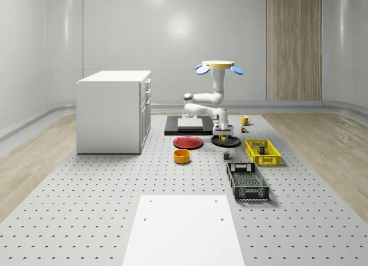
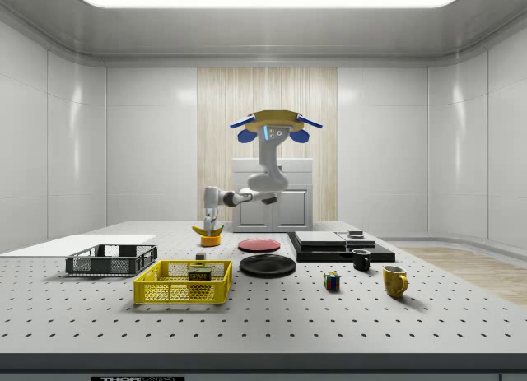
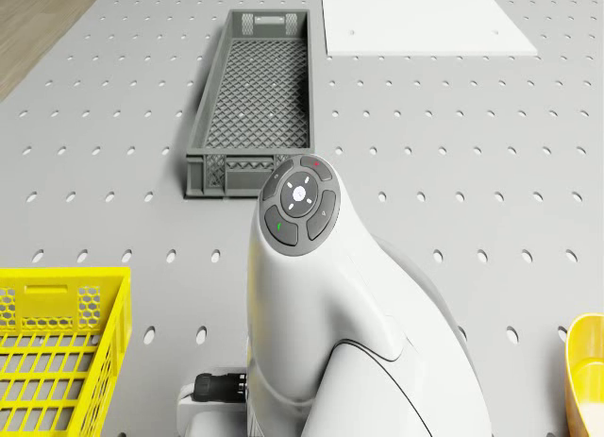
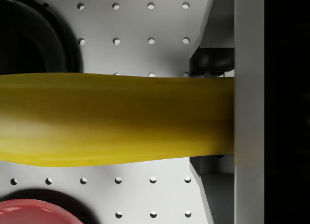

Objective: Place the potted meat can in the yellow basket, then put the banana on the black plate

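Hovering above the desk point(image 1: 86, 220), white arm folded downward, claw point(image 1: 222, 130) closed on the yellow banana point(image 4: 116, 118).

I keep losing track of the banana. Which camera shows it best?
The wrist view: the banana stretches across it, held in the gripper, above the table. The side view shows it small, under the gripper, against the orange bowl. In the whole-scene view it hangs over the black plate.
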Tool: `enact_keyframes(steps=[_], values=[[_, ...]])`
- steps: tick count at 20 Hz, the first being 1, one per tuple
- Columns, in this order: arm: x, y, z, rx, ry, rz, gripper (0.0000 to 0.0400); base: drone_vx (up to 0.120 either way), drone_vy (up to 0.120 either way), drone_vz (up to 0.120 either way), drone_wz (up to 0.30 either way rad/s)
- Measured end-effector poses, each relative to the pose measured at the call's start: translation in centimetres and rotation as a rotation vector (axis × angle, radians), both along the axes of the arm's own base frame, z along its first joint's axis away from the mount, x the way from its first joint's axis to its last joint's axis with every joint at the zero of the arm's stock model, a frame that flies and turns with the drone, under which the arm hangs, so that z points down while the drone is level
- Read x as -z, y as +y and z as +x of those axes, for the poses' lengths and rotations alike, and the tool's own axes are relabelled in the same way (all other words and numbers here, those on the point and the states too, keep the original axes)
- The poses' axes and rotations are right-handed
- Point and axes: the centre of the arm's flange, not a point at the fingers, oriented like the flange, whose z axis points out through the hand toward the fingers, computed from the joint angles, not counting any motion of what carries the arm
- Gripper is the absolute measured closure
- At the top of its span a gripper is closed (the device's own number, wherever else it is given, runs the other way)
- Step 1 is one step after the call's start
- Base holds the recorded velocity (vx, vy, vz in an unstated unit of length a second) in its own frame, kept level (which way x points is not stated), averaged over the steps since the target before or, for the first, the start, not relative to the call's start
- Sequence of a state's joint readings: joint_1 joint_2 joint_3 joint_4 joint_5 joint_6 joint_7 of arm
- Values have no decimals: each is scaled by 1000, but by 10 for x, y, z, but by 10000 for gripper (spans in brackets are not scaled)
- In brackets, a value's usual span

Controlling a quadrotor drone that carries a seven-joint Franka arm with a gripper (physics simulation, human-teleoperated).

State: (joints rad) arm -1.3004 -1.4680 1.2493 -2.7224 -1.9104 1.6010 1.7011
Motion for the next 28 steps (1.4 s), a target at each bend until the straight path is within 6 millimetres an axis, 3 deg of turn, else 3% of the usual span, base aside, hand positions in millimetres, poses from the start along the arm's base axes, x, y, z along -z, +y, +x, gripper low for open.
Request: enact_keyframes(steps=[9,28], values=[[0,0,0,0,0,0,203,-120,120,0,0],[0,0,0,0,0,0,203,-120,2,-2,0]])
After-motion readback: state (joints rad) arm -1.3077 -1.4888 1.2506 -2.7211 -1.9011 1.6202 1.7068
